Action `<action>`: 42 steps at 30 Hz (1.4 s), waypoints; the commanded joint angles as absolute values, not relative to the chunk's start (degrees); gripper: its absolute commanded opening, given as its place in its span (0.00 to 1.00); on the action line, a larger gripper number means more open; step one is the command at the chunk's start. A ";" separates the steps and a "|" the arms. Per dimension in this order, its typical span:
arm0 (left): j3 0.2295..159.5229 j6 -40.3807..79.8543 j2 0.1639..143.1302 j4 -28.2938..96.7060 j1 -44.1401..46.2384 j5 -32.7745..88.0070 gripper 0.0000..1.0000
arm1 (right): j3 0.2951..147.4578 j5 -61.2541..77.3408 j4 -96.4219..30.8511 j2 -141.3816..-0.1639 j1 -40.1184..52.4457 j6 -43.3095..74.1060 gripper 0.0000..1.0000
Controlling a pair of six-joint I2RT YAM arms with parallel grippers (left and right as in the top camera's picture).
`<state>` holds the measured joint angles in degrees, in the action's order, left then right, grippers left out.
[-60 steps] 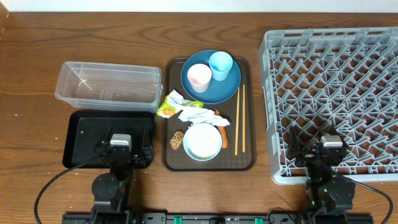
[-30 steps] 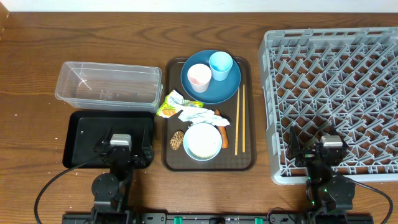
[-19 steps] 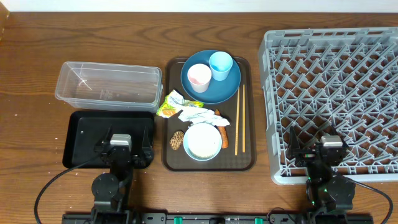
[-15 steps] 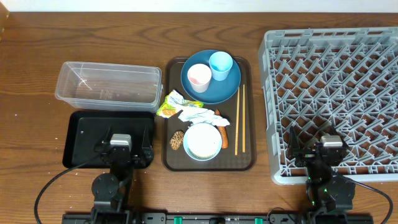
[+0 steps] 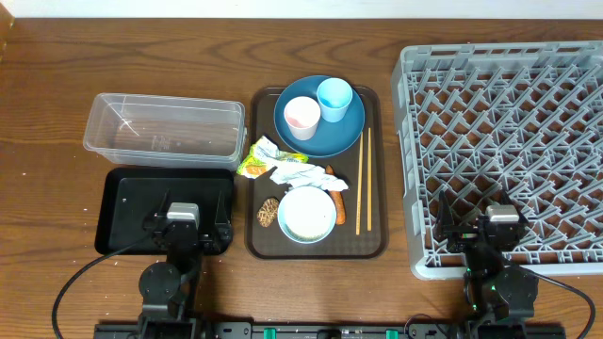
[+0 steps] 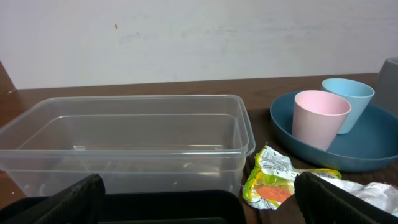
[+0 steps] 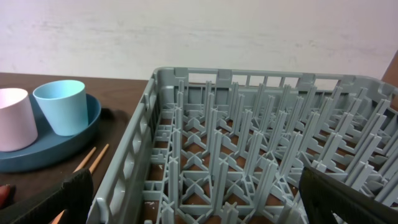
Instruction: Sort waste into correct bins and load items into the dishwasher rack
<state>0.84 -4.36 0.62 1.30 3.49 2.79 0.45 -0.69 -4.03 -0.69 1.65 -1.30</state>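
Only overhead shows the light-blue bowl [image 5: 281, 215], perhaps holding crumbs [image 5: 307, 215].

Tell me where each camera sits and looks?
Overhead: above the table, looking straight down at clear tub, brown tray, rack; both arms at bottom.
Left wrist: on the left arm, facing the wall over the tub; jaws wide at bottom corners.
Right wrist: on the right arm, facing into the rack; jaws wide too.
Shared: all see the pink cup and blue cup.
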 commanded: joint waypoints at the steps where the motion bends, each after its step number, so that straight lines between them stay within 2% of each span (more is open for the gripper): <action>1: 0.23 -4.69 0.23 3.86 3.68 1.89 0.98 | 0.32 -0.40 -4.23 -0.49 0.82 -1.78 0.99; 36: 0.23 -5.17 0.23 3.60 3.62 1.80 0.98 | 0.32 -0.40 -4.23 -0.51 1.26 -1.78 0.99; 42: 0.25 -4.89 0.23 2.13 3.62 6.90 0.98 | 0.32 -0.40 -4.23 -0.51 1.26 -1.78 0.99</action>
